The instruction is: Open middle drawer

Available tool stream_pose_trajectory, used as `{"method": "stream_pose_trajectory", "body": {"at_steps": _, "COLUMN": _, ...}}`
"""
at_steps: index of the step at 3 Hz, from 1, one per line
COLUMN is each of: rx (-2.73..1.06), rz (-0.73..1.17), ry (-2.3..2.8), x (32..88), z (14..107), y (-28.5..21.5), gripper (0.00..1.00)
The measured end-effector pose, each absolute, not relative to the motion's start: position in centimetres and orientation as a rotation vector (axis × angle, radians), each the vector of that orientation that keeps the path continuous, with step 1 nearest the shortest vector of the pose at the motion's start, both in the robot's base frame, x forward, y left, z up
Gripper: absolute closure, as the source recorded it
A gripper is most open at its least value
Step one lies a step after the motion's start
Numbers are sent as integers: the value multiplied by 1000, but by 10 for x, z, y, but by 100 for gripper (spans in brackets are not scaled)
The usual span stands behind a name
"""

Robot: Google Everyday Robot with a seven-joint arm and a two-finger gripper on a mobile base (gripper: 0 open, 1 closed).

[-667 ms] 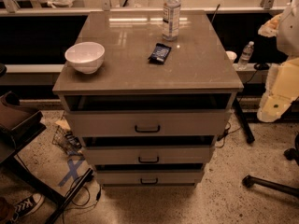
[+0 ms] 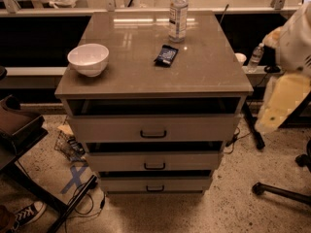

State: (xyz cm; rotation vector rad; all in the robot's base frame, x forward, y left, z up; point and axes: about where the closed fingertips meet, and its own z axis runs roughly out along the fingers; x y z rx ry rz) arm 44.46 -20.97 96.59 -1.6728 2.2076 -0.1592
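Observation:
The grey cabinet (image 2: 146, 76) has three pale-grey drawers. The middle drawer (image 2: 194, 160) is of medium height with a small dark bar handle (image 2: 154, 166) at front centre. It sits between the taller top drawer (image 2: 204, 127) and the slim bottom drawer (image 2: 189, 183). Dark gaps show above each drawer front. My gripper (image 2: 269, 118) is at the lower end of my pale arm at the right edge. It hangs in the air to the right of the cabinet, well above the height of its top, apart from all handles.
On the cabinet top stand a white bowl (image 2: 88, 58), a dark packet (image 2: 166, 55) and a water bottle (image 2: 178, 13). A dark table (image 2: 19, 130) and cables (image 2: 82, 198) are at left. A chair base (image 2: 282, 191) is at right. A counter (image 2: 146, 8) runs behind.
My arm at the right has edged slightly left and down. The drawers and the things on top stand as before.

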Motion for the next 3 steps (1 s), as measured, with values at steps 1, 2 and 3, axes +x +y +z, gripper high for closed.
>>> {"method": "stream_pose_trajectory", "body": {"at_steps": 1, "rx": -1565, "rz": -158, "ry": 2262, "x": 437, "z": 889, "y": -207, "gripper": 0}}
{"method": "stream_pose_trajectory", "body": {"at_steps": 2, "rx": -1506, "rz": -144, "ry": 2297, "x": 436, "z": 821, "y": -208, "gripper": 0}}
{"method": "stream_pose_trajectory", "body": {"at_steps": 3, "rx": -1388, "rz": -175, "ry": 2240, "x": 486, "z": 775, "y": -211, "gripper": 0}}
